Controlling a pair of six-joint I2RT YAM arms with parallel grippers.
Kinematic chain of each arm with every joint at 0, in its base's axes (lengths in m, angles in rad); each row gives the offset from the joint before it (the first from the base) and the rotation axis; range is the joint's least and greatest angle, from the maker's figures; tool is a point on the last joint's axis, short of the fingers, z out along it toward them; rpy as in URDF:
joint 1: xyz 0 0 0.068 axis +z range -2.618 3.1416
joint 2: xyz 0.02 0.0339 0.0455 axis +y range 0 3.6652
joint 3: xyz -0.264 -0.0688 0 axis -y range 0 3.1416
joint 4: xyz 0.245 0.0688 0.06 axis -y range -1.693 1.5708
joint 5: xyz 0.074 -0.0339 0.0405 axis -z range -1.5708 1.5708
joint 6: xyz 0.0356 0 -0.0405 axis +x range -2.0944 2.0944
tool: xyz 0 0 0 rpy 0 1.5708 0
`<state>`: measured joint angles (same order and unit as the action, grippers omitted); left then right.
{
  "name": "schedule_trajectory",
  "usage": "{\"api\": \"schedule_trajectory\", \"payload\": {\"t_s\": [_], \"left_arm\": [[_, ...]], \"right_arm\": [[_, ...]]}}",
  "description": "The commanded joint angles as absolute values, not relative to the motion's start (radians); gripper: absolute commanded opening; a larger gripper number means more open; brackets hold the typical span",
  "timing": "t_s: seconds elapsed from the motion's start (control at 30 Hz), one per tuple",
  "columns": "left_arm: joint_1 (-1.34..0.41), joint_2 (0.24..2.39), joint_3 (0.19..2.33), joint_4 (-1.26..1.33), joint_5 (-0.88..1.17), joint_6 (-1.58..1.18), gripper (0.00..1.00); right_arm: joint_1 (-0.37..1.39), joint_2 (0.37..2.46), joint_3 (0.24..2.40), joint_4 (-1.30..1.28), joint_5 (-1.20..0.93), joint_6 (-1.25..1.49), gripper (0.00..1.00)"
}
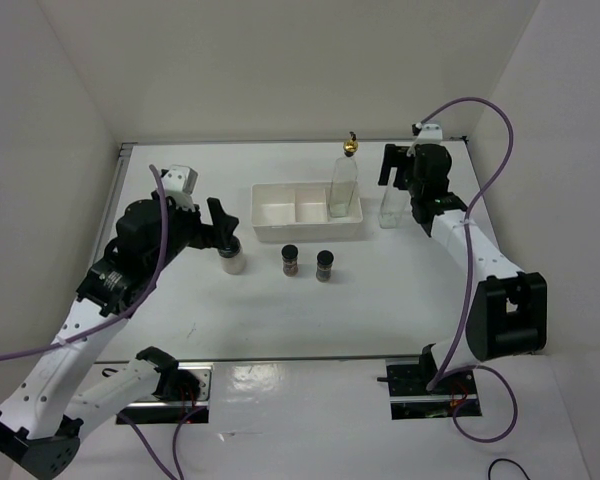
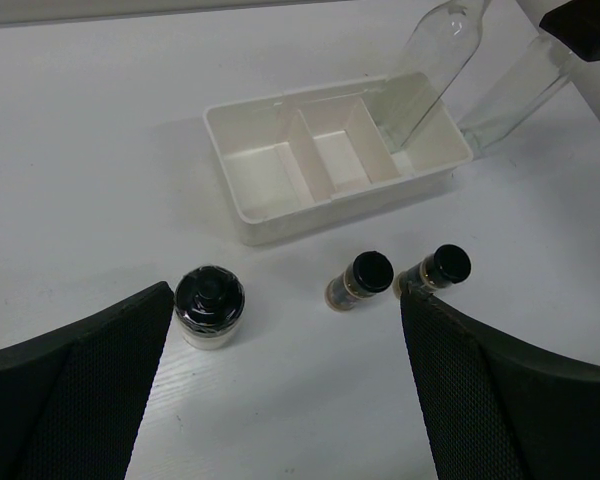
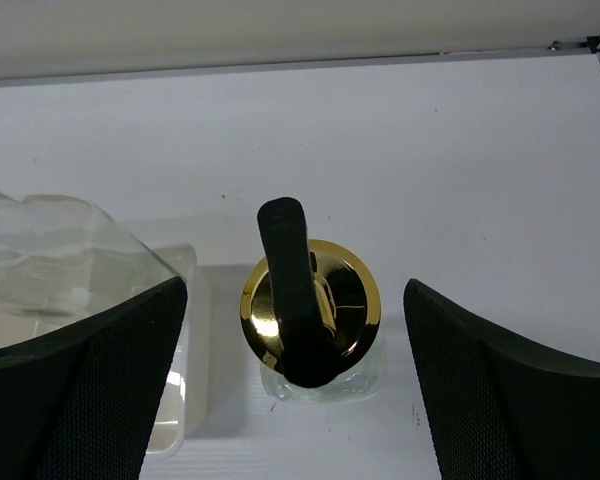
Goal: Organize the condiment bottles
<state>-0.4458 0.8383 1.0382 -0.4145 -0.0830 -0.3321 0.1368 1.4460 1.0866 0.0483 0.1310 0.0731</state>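
The tray [image 1: 276,213], left of my right fingers [image 3: 90,390], holds one tall bottle [image 1: 343,185]. Those fingers, spread wide, straddle the second tall bottle [image 3: 345,300] for a grasp. Left fingers [image 2: 70,400], wide too, flank the squat jar [image 2: 209,305], dark jars [image 2: 360,280] nearer the right finger.

Left arm [image 1: 130,270] reaches forward, left gripper [image 2: 285,293] angled down, jaws spread wide. Right arm [image 1: 470,245] stretches far out, right gripper [image 3: 295,288] gaping too.
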Motion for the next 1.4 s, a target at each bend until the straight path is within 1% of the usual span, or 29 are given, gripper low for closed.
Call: {"api": "schedule_trajectory", "payload": {"t_s": [0.0, 0.03, 0.07, 0.27, 0.3, 0.4, 0.43, 0.5, 0.53, 0.6, 0.63, 0.8, 0.87, 1.0, 1.13, 1.37], "left_arm": [[-0.440, 0.845, 1.031, -0.364, -0.094, -0.301, 1.00], [-0.440, 0.845, 1.031, -0.364, -0.094, -0.301, 1.00], [-0.440, 0.845, 1.031, -0.364, -0.094, -0.301, 1.00], [-0.440, 0.845, 1.031, -0.364, -0.103, -0.301, 1.00], [-0.440, 0.845, 1.031, -0.364, -0.103, -0.301, 1.00], [-0.440, 0.845, 1.031, -0.364, -0.103, -0.301, 1.00], [-0.440, 0.845, 1.031, -0.364, -0.103, -0.301, 1.00], [-0.440, 0.845, 1.031, -0.364, -0.103, -0.301, 1.00], [-0.440, 0.845, 1.031, -0.364, -0.103, -0.301, 1.00], [-0.440, 0.845, 1.031, -0.364, -0.103, -0.301, 1.00], [-0.440, 0.845, 1.031, -0.364, -0.103, -0.301, 1.00], [-0.440, 0.836, 1.031, -0.364, -0.103, -0.301, 1.00], [-0.440, 0.836, 1.040, -0.364, -0.094, -0.301, 1.00], [-0.440, 0.818, 1.040, -0.364, -0.094, -0.301, 1.00], [-0.440, 0.798, 1.040, -0.373, -0.084, -0.301, 1.00], [-0.440, 0.758, 1.040, -0.382, -0.084, -0.319, 1.00]], "right_arm": [[0.143, 1.471, 1.114, 0.123, 0.158, 0.080, 0.92], [0.143, 1.471, 1.124, 0.123, 0.158, 0.080, 0.89], [0.143, 1.480, 1.124, 0.123, 0.158, 0.080, 0.83], [0.143, 1.489, 1.134, 0.123, 0.202, 0.080, 0.69], [0.143, 1.489, 1.134, 0.123, 0.202, 0.080, 0.64], [0.143, 1.489, 1.134, 0.123, 0.212, 0.080, 0.55], [0.143, 1.489, 1.134, 0.123, 0.224, 0.080, 0.50], [0.143, 1.489, 1.134, 0.123, 0.224, 0.080, 0.45], [0.143, 1.489, 1.143, 0.123, 0.224, 0.080, 0.38], [0.143, 1.479, 1.143, 0.123, 0.224, 0.080, 0.33], [0.152, 1.479, 1.143, 0.123, 0.224, 0.080, 0.26], [0.152, 1.445, 1.152, 0.100, 0.253, 0.080, 0.21], [0.152, 1.418, 1.152, 0.074, 0.253, 0.089, 0.18], [0.152, 1.350, 1.187, 0.044, 0.253, 0.098, 0.18], [0.152, 1.293, 1.250, -0.041, 0.225, 0.098, 0.18], [0.255, 1.270, 1.368, -0.165, 0.192, 0.071, 0.18]]}}
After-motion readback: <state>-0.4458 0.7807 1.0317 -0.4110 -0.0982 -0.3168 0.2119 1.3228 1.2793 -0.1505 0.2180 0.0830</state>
